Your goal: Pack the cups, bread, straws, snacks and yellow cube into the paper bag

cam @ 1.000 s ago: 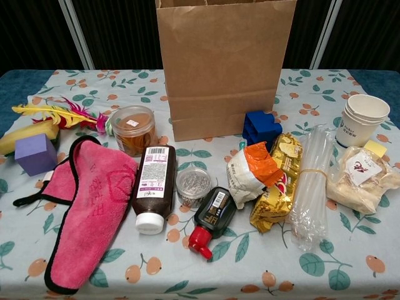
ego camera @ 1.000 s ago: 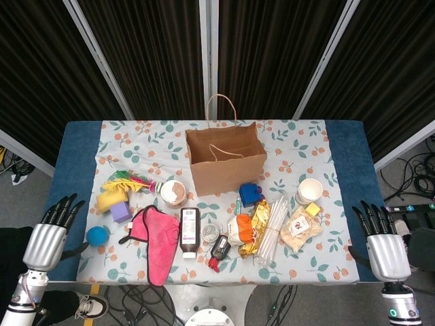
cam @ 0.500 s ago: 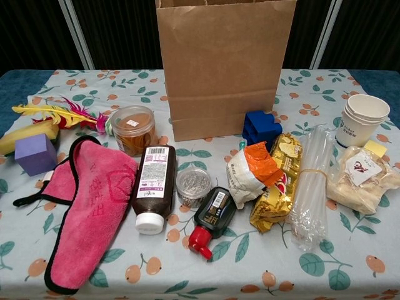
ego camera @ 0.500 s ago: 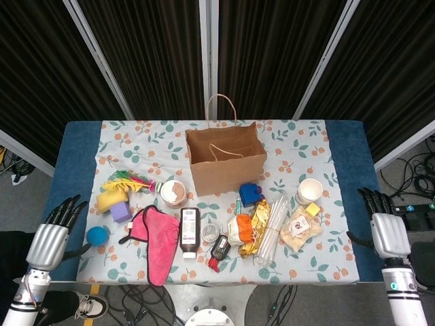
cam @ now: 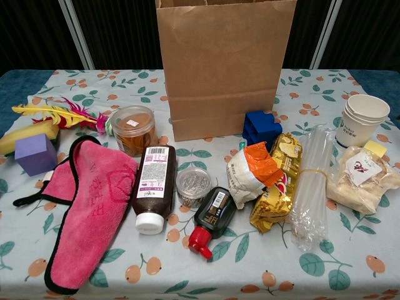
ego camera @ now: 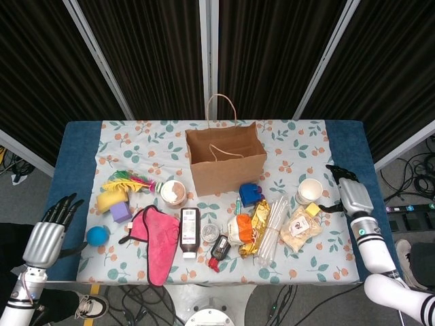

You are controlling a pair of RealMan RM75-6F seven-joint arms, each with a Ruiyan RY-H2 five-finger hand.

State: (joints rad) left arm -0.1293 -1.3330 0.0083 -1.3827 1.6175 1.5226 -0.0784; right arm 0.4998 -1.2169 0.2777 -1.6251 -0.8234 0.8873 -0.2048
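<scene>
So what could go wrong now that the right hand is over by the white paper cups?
The right hand is beside the stacked white paper cups; a sideways bump could tip them. The small yellow cube and clear bread packet lie close, so fingers may knock them. The upright brown paper bag looks light and could topple.

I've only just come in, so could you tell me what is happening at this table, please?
Packing has barely begun. The brown paper bag stands open at the back of the floral tablecloth, and nothing is held yet. The right hand is open beside the stack of white paper cups, not touching it. The left hand is open off the table's left edge. The clear straw bundle, gold snack packet, bagged bread and small yellow cube lie unpacked.
</scene>
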